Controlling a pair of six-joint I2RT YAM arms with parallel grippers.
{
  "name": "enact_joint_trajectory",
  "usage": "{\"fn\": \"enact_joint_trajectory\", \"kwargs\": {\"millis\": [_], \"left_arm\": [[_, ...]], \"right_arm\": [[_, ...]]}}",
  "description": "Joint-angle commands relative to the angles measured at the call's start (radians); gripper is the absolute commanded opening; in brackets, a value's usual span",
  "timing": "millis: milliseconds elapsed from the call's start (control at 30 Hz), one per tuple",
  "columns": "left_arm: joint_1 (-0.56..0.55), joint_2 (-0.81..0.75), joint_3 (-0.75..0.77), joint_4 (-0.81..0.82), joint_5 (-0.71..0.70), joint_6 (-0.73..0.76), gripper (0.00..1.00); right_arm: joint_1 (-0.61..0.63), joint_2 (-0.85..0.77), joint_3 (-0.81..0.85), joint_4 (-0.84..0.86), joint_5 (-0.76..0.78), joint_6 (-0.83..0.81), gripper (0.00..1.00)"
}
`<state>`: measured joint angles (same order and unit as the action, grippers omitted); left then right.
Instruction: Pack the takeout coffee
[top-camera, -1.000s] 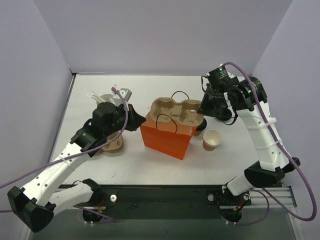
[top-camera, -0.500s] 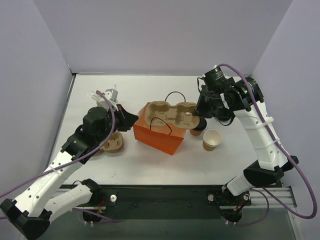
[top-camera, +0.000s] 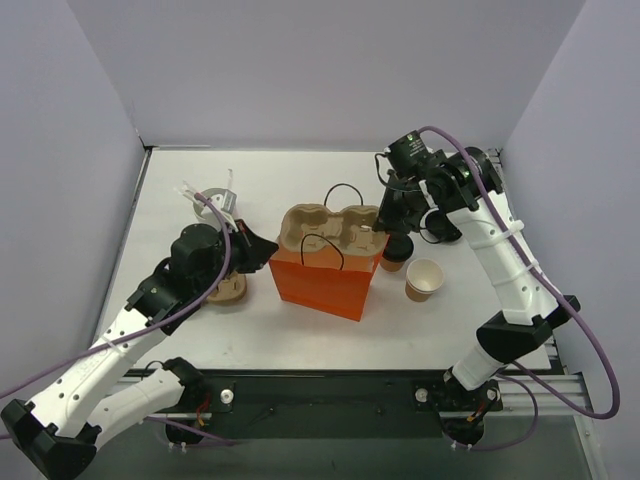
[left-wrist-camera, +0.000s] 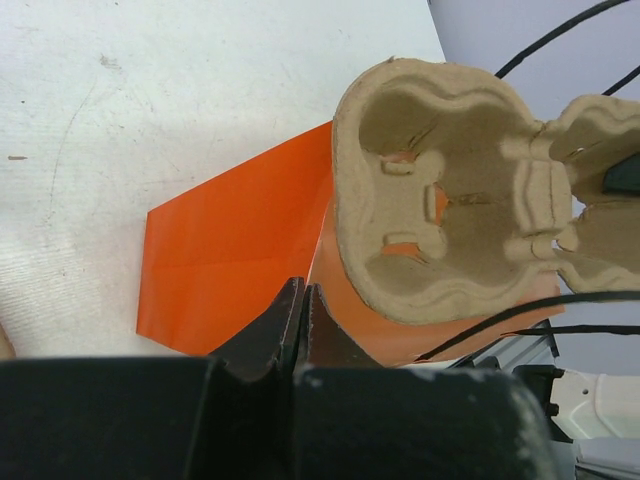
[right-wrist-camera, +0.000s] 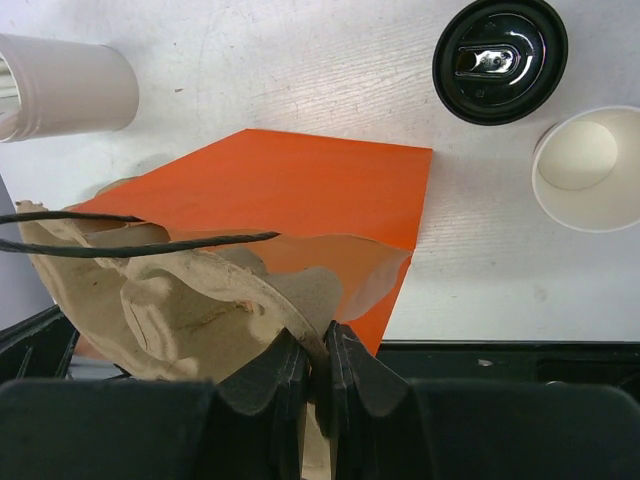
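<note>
Near the middle of the overhead view stands the orange bag, upright on the white table, with a pulp cup carrier sitting in its open top, both of its wells empty. The left gripper has its jaws pressed together on the bag's left edge, the orange paper pinched between them. At the bag's right side, the right gripper is nipped nearly closed on the right end of the carrier. The takeout coffee is outside the bag, standing on the table just right of it, its black lid on, and in the overhead view it is partly tucked under the right wrist. Just beside it, lower right, stands an unlidded tan cup. The right wrist view shows a white cup at its upper left corner, well apart from the coffee.
</note>
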<state>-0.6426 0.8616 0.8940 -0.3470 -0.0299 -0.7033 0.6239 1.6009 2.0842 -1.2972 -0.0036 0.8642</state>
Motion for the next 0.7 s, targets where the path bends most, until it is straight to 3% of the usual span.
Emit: {"fn": "enact_joint_trajectory", "kwargs": {"millis": [0, 267, 667], "left_arm": [[-0.005, -0.024, 0.006, 0.031, -0.025, -0.024, 0.00], [-0.006, -0.032, -0.010, 0.031, -0.034, -0.036, 0.00], [-0.006, -0.042, -0.020, 0.031, -0.025, -0.041, 0.00]], "right_arm": [[0.019, 0.011, 0.034, -0.198, -0.016, 0.021, 0.00], [0.020, -0.002, 0.068, -0.223, -0.026, 0.001, 0.00], [0.036, -0.062, -0.058, -0.223, -0.024, 0.039, 0.00]]}}
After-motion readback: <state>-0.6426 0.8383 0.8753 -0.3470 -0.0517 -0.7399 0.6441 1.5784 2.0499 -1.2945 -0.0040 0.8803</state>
